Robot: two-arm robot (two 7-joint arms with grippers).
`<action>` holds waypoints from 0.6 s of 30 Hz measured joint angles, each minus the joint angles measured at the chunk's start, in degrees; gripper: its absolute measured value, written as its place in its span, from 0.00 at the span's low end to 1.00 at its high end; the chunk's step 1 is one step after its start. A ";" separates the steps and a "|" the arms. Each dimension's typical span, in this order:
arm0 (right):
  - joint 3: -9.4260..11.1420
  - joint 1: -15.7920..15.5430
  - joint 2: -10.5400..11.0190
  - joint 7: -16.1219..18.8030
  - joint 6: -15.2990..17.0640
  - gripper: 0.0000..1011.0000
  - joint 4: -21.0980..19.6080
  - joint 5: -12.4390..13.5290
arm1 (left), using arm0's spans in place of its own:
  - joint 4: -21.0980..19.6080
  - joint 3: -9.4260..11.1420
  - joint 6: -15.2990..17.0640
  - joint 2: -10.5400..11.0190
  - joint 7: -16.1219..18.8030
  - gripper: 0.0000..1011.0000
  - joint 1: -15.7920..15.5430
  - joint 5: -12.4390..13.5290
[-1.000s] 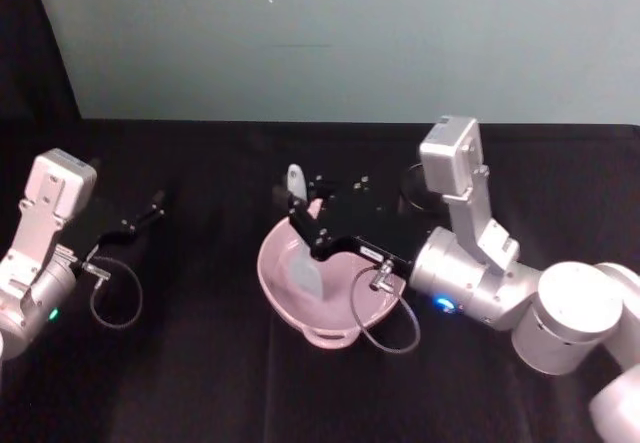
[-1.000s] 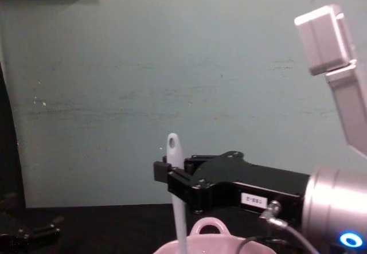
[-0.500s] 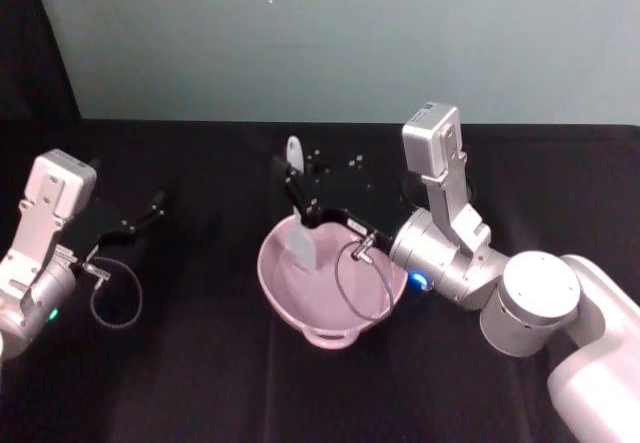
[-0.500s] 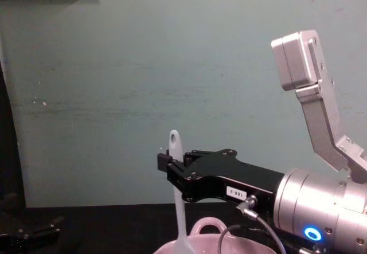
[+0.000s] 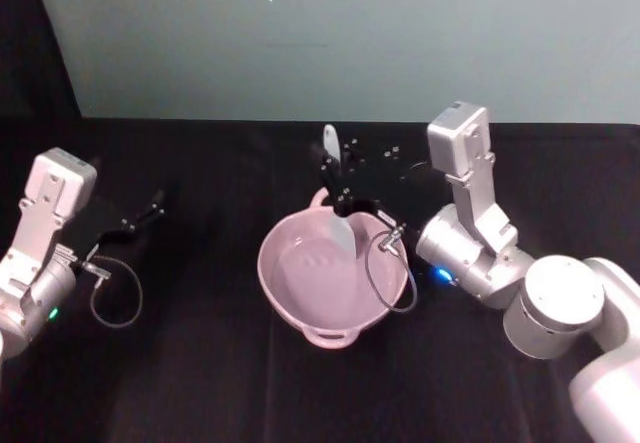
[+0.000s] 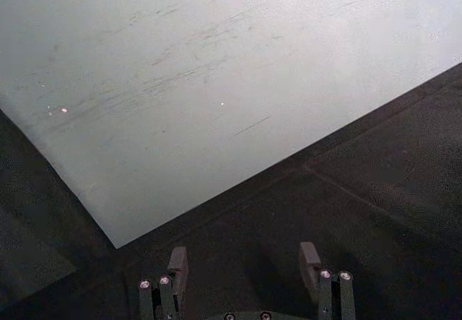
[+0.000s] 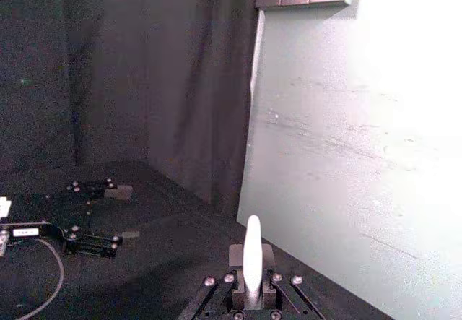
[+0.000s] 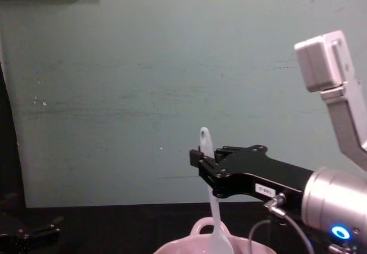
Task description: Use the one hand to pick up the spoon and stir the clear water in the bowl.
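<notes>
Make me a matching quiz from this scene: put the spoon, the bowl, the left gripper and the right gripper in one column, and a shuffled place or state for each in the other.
Column one
1. spoon
2. bowl
3. left gripper
4. right gripper

Column two
A. open and holding nothing, at the left side of the table
B. shut around a white handle, above the bowl's far rim
C. pale pink, sitting on the black table
D. upright, blade down inside the bowl

Pairs: 1-D, 2-C, 3-A, 4-B
</notes>
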 joint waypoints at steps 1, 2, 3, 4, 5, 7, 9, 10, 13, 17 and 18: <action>0.39 -0.53 0.34 0.07 0.19 0.13 -0.65 0.02 | 0.00 0.00 0.00 0.00 0.00 1.00 0.00 0.00; 0.59 -0.81 0.50 0.13 0.29 0.13 -1.04 0.07 | 0.00 0.00 0.00 0.00 0.00 1.00 0.00 0.00; 0.96 -1.44 0.88 0.48 0.54 0.13 -1.88 0.33 | 0.00 0.00 0.00 0.00 0.00 1.00 0.00 0.00; 0.96 -1.44 0.88 0.48 0.54 0.13 -1.88 0.33 | 0.00 0.00 0.00 0.00 0.00 1.00 0.00 0.00; 1.25 -2.13 1.24 0.93 0.72 0.13 -2.70 0.72 | 0.00 0.00 0.00 0.00 0.00 1.00 0.00 0.00; 1.48 -2.82 1.54 1.35 0.85 0.13 -3.61 1.15 | 0.00 0.00 0.00 0.00 0.00 1.00 0.00 0.00; 1.69 -3.66 1.85 1.89 0.98 0.13 -4.68 1.80 | 0.00 0.00 0.00 0.00 0.00 1.00 0.00 0.00; 1.76 -3.96 1.95 2.06 1.02 0.13 -5.06 2.02 | 0.00 0.00 0.00 0.00 0.00 1.00 0.00 0.00; 1.88 -5.02 2.16 2.69 1.17 0.13 -6.40 3.06 | 0.00 0.00 0.00 0.00 0.00 1.00 0.00 0.00; 1.63 -6.02 2.12 3.44 1.34 0.13 -7.60 4.25 | 0.00 0.00 0.00 0.00 0.00 1.00 0.00 0.00; 1.52 -6.08 2.05 3.53 1.36 0.13 -7.69 4.40 | 0.00 0.00 0.00 0.00 0.00 1.00 0.00 0.00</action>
